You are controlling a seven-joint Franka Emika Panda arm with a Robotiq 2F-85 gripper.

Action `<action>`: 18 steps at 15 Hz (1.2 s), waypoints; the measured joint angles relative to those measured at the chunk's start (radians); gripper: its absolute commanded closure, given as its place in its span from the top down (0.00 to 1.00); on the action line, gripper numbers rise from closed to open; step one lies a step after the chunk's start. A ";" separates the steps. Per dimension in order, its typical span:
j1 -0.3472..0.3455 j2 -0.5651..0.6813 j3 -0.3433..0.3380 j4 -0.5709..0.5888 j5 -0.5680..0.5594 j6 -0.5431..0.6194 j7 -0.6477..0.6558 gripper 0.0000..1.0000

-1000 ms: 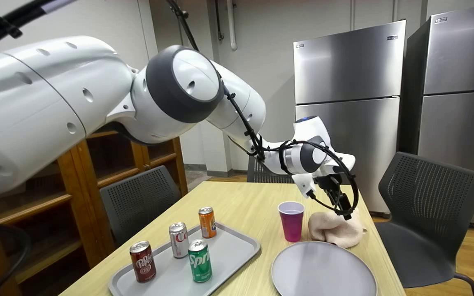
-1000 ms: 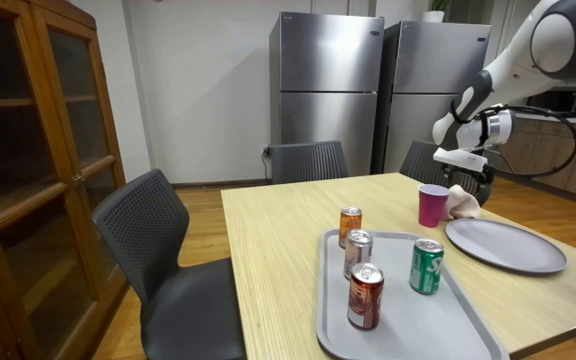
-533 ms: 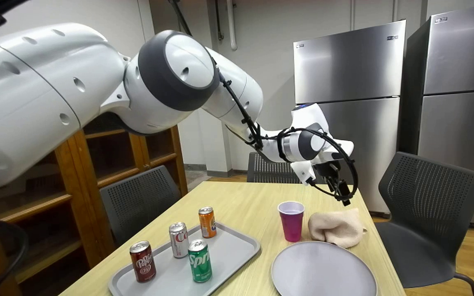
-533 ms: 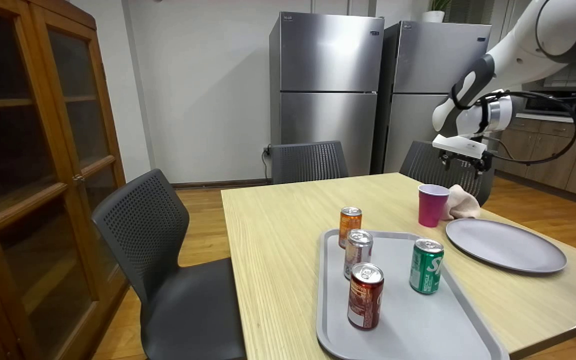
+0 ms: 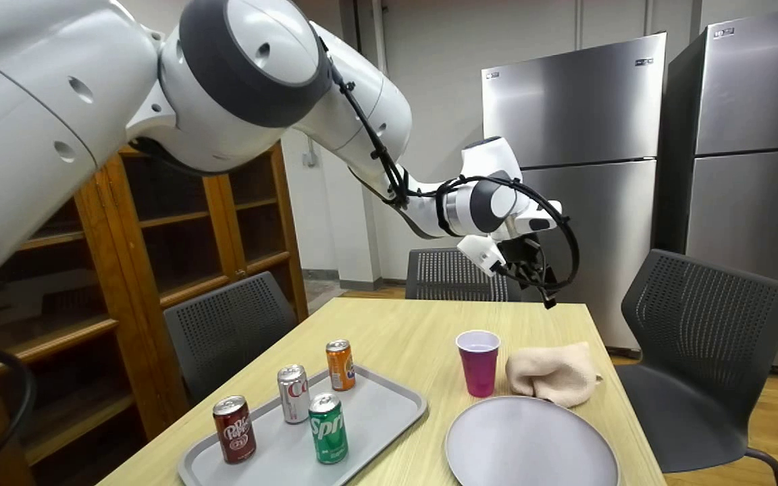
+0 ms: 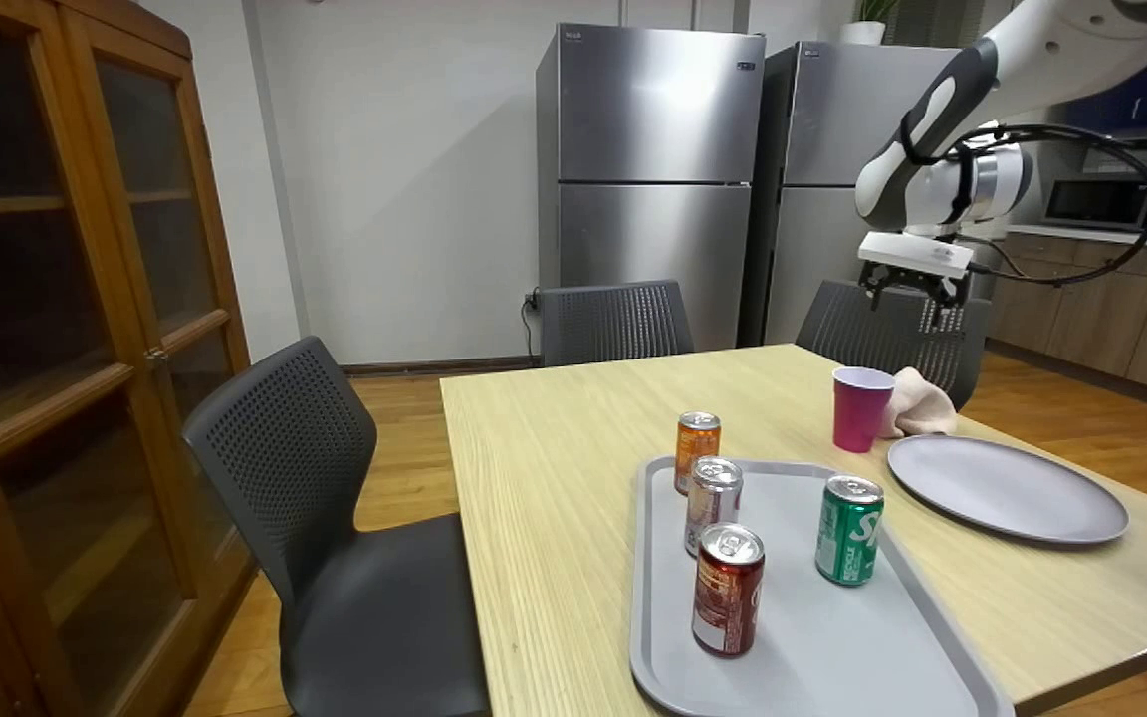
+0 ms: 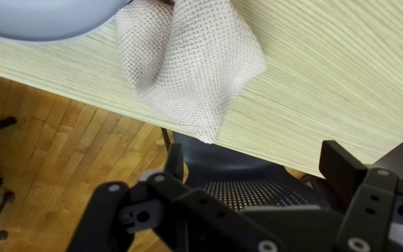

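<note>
Hovering with claw [image 7: 252,157] wide and empty near a cloth [image 5: 558,374] right of the cup [image 5: 479,370], judging it light, floppy, best pinched mid-bunch!

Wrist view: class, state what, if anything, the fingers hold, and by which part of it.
Nothing is held: the fingers stand open, apart from the cloth on the table.

On the desk [image 5: 402,337] before me, 4 cans [image 5: 328,432] stand on the tray [image 5: 383,409], left of the plate [image 5: 531,445]; behind the plate, the cup [image 5: 480,370] sits left of the cloth [image 5: 554,374]; 2 refrigerators [image 5: 571,108] stand farther back.
</note>
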State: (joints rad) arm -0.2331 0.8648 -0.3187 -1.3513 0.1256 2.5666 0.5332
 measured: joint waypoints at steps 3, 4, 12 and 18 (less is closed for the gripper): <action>0.016 -0.079 0.018 -0.091 -0.001 0.006 -0.073 1.00; 0.021 -0.106 0.026 -0.123 -0.001 0.006 -0.102 1.00; 0.058 -0.329 0.095 -0.411 -0.010 0.016 -0.308 1.00; 0.066 -0.477 0.154 -0.599 -0.010 0.018 -0.433 1.00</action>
State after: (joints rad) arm -0.1671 0.3874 -0.1647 -1.9505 0.1157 2.5846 0.1005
